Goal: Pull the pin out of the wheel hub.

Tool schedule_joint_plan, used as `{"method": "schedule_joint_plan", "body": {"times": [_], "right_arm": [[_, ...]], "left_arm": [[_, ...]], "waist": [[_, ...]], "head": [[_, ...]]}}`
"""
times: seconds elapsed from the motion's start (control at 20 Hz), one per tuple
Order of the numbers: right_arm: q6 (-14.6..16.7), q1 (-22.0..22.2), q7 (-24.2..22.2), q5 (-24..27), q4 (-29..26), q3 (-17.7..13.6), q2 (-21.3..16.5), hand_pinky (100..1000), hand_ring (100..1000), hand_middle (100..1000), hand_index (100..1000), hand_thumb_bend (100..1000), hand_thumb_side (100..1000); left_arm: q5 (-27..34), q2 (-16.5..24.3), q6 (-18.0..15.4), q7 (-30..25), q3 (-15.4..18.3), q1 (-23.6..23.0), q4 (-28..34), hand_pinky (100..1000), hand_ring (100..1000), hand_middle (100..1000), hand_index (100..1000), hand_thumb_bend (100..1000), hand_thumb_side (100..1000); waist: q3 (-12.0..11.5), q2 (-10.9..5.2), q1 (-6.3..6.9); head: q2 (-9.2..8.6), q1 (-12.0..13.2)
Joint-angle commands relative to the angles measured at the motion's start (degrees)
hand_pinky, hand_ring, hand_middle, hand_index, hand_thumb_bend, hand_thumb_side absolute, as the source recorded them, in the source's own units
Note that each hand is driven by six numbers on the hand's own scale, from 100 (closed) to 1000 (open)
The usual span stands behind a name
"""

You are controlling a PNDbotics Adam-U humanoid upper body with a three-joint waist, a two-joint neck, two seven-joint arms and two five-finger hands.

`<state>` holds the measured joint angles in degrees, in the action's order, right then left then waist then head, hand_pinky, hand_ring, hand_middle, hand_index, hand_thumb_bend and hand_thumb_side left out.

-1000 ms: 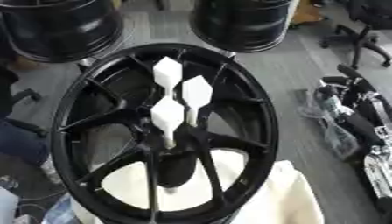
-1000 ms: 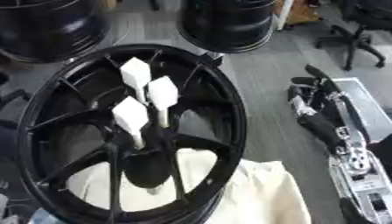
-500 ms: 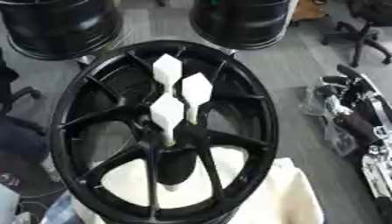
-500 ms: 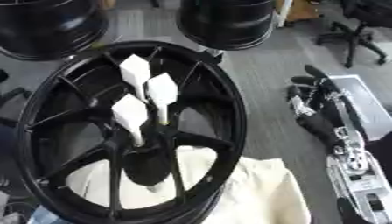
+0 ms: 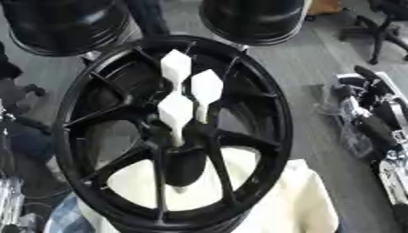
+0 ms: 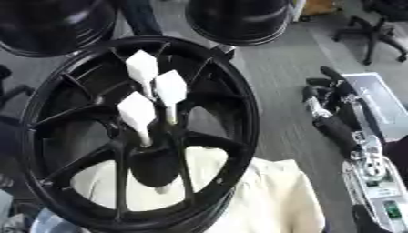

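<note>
Wheel hub: a big black wheel hub (image 5: 171,132) is lying tilted in the middle of the scene, its spokes running from the rim in to the centre, its open face turned up toward the head camera.

Pins: three white pins are standing up out of the centre of the hub, each with a blocky, faceted head on a thin stem. The far pin (image 5: 175,67) is sitting highest in the picture, the right pin (image 5: 206,87) is just beside and below it, and the near pin (image 5: 175,111) is standing closest to the camera, its stem running down toward the hub's centre. All three are sitting in the hub.

Cloth: a cream cloth (image 5: 291,205) is lying under the near side of the hub, showing through the gaps between the lower spokes and spreading out past the rim toward the lower right.

Right hand: the right hand (image 6: 327,98) is hanging at the right side over the grey floor (image 6: 279,68), well apart from the hub and touching nothing; its dark fingers are looking loosely bent, but I cannot tell how wide they are standing.

Left hand: partly showing at the far left edge of the left eye view.

Background: two more black wheels are sitting beyond the hub, one at far left (image 5: 63,25) and one at far centre (image 5: 251,18).
</note>
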<state>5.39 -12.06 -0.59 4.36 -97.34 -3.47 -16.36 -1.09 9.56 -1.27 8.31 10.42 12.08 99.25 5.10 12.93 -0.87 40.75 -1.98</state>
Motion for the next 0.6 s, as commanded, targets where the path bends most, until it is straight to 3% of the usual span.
{"method": "schedule_joint_plan", "body": {"times": [0.05, 0.6], "right_arm": [[0.0, -0.4, 0.2, -0.3, -0.9, -0.4, -0.7, 806, 750, 748, 936, 152, 349], [-0.1, -0.6, 0.2, -1.2, -1.2, -0.5, -0.6, 806, 751, 749, 934, 178, 356]], "left_arm": [[-0.5, 0.5, 0.1, -0.2, -0.2, 0.3, 1.1, 762, 783, 692, 810, 391, 824], [-1.0, 0.1, 0.1, -0.8, -0.1, 0.4, 1.1, 759, 777, 686, 811, 395, 825]], "waist": [[0.1, -0.44, 0.07], [-0.1, 0.33, 0.05]], "head": [[0.22, 0.2], [-0.01, 0.4]]}}
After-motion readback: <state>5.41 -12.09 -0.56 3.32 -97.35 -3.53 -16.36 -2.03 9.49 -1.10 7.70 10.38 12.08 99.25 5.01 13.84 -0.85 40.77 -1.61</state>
